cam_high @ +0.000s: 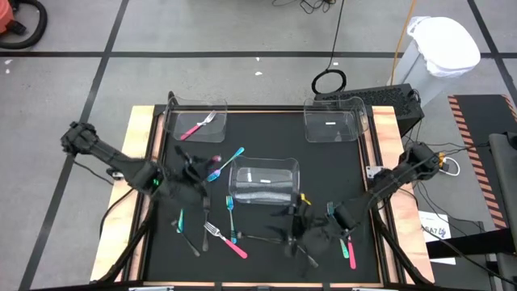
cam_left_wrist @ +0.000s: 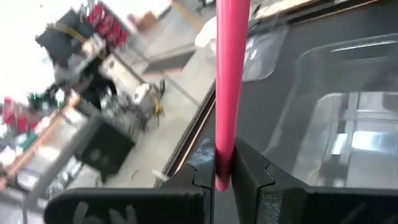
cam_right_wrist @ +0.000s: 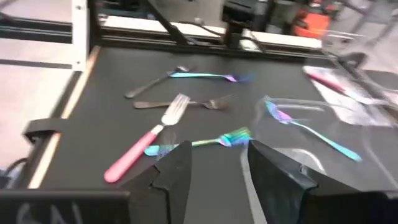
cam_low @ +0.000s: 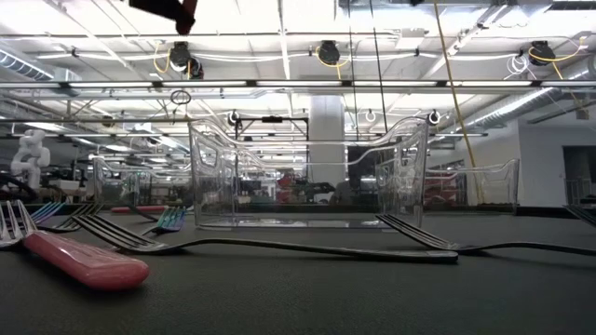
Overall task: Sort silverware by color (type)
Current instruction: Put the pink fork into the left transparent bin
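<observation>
My left gripper (cam_high: 203, 167) hovers left of the middle clear bin (cam_high: 264, 182), shut on a pink-handled utensil (cam_left_wrist: 227, 81); its head is hidden. My right gripper (cam_high: 296, 229) (cam_right_wrist: 214, 165) is open near the table's near edge, touching nothing. Ahead of it, flat on the black mat, lie a pink-handled fork (cam_right_wrist: 146, 146), an iridescent fork (cam_right_wrist: 199, 143), a grey fork (cam_right_wrist: 180, 102) and another iridescent fork (cam_right_wrist: 199, 76). Another pink fork (cam_high: 198, 125) lies in the far left bin. A pink-handled utensil (cam_high: 350, 250) and a teal one (cam_high: 329, 210) lie right of my right gripper. My left gripper pinches the pink handle (cam_left_wrist: 222, 165) between its two fingers. The handle runs straight out past the fingertips, along the fingers. It is clear of the mat. The handle end of the utensil sits in the hold.
Three clear bins stand on the mat: far left (cam_high: 174, 113), far right (cam_high: 331, 121), and the middle one. More teal and grey utensils (cam_high: 182, 230) lie near the left near corner. Wooden rails (cam_high: 145, 162) edge the table.
</observation>
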You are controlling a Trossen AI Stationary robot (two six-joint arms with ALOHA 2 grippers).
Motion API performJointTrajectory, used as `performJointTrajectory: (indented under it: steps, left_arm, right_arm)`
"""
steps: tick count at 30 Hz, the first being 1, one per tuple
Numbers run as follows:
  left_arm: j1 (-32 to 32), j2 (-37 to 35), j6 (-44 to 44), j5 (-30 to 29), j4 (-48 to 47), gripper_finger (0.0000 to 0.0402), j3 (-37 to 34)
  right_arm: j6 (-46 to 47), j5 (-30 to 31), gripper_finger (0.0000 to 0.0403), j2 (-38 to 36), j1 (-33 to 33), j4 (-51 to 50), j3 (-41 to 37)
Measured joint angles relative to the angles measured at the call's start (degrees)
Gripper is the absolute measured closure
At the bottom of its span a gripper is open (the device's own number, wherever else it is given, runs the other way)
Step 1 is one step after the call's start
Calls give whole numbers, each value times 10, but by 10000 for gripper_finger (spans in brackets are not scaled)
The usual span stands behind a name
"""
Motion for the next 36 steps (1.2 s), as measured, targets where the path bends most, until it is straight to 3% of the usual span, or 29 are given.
performJointTrajectory:
  steps: [9,16,27,36]
  left_arm:
    - [186,-48,1,84,-119,377,0]
    - [304,-43,46,86,-164,377,-13]
    - [461,-43,176,92,-150,366,-69]
    - [542,-3,270,135,-89,370,-110]
  right_arm:
    - [1,161,252,0,68,-27,0]
    - [-8,311,252,0,89,-46,0]
    - [40,328,252,0,119,-96,0]
    - [36,371,252,0,135,-97,0]
